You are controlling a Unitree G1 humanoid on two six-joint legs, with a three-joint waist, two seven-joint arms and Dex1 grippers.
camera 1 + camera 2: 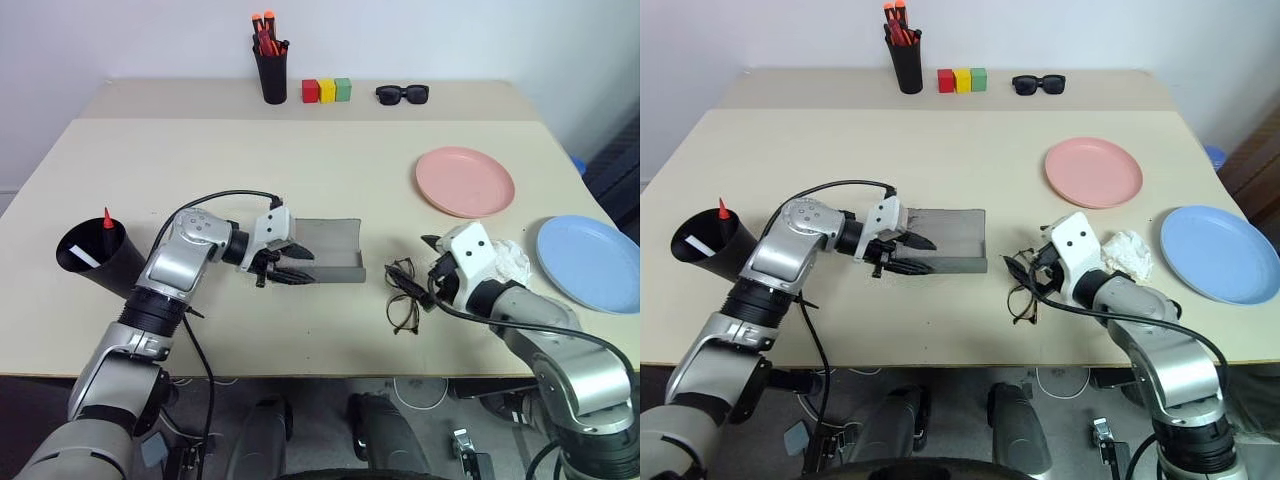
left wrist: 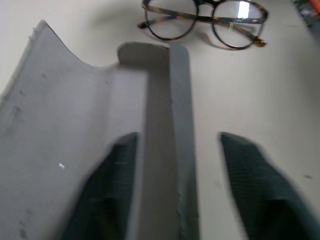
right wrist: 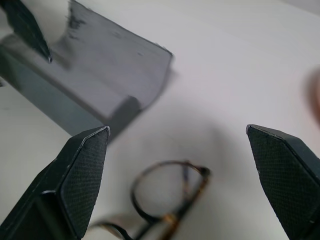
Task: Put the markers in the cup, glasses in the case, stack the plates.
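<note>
The grey case [image 1: 325, 245] lies open in the middle of the table. My left gripper [image 1: 290, 265] is open at the case's left end, and in the left wrist view its fingers [image 2: 107, 190] straddle the case's front wall [image 2: 177, 125]. The glasses [image 1: 403, 300] lie on the table just right of the case. My right gripper [image 1: 432, 265] hovers over them, open wide and holding nothing. The black cup [image 1: 95, 258] stands at the far left with the red marker [image 1: 107, 220] and the white marker [image 1: 85, 258] in it. The pink plate [image 1: 464, 181] and blue plate [image 1: 590, 262] lie apart on the right.
A crumpled white tissue [image 1: 512, 260] lies between my right wrist and the blue plate. At the back edge stand a black pen holder [image 1: 271, 75], three coloured blocks [image 1: 327, 90] and black sunglasses [image 1: 403, 94].
</note>
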